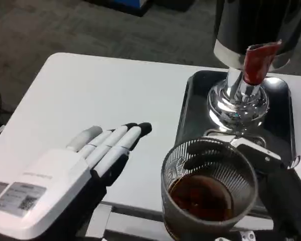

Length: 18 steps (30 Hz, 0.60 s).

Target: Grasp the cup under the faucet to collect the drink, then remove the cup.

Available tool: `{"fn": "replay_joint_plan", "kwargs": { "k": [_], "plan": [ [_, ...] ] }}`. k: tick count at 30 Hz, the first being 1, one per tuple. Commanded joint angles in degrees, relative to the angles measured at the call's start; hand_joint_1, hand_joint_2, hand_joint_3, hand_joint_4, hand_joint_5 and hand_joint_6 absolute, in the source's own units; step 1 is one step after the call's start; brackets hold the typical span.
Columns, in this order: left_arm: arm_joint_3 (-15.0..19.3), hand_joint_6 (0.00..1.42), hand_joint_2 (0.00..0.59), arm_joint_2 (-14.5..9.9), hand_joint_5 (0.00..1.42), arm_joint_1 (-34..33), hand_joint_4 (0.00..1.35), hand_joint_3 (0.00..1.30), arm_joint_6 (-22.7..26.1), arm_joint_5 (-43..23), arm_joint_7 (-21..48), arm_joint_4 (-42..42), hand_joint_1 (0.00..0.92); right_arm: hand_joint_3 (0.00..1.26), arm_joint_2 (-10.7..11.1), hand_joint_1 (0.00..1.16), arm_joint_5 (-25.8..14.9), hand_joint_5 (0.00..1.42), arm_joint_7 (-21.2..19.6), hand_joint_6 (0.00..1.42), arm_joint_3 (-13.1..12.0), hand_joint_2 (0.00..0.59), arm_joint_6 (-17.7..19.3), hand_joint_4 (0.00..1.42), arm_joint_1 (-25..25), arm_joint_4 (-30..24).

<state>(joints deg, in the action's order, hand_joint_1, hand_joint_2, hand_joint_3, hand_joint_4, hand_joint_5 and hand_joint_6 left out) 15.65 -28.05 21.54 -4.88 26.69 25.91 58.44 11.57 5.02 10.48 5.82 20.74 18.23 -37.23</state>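
Two hands work over a white desk (90,90). At one o'clock a dark tray (190,108) carries a shiny drink dispenser (239,98) with a red faucet handle (258,63). At eight o'clock the left hand (65,178) lies flat above the desk, fingers straight and close together, holding nothing. At five o'clock the right hand (266,165) grips a ribbed clear cup (209,193), fingers wrapped around its far side. The cup sits lifted at the tray's near edge, with brown drink in its bottom.
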Motion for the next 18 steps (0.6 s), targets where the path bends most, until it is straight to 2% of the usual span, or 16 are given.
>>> {"fn": "replay_joint_plan", "kwargs": {
  "k": [1,6,9,18],
  "plan": [
    [5.3,0.0,0.011,0.3,0.05,1.8,0.0,0.03,-1.9,-3.0,-0.3,1.1,0.0,0.59,-0.9,0.87,0.8,0.72,0.2,0.6,2.5,0.172,-0.2,0.62,-2.4,-1.0],
    [11.4,0.0,0.013,0.6,0.05,4.5,0.0,0.03,-4.6,-6.8,0.1,0.6,0.0,0.59,-1.3,0.87,3.2,0.72,0.0,0.6,4.6,0.172,-1.2,0.62,-4.2,-1.0],
    [13.4,0.0,0.011,0.9,0.05,6.1,0.0,0.03,-6.6,-8.7,0.1,-0.2,0.0,0.59,-1.7,0.87,5.0,0.72,-0.2,0.6,6.0,0.172,-1.8,0.62,-5.4,-0.8],
    [13.4,0.0,0.008,1.1,0.05,6.9,0.0,0.03,-9.0,-8.9,0.4,-2.1,0.0,0.59,-2.5,0.86,7.9,0.73,-0.3,0.6,8.5,0.169,-2.3,0.62,-6.1,0.1]
  ]
}}
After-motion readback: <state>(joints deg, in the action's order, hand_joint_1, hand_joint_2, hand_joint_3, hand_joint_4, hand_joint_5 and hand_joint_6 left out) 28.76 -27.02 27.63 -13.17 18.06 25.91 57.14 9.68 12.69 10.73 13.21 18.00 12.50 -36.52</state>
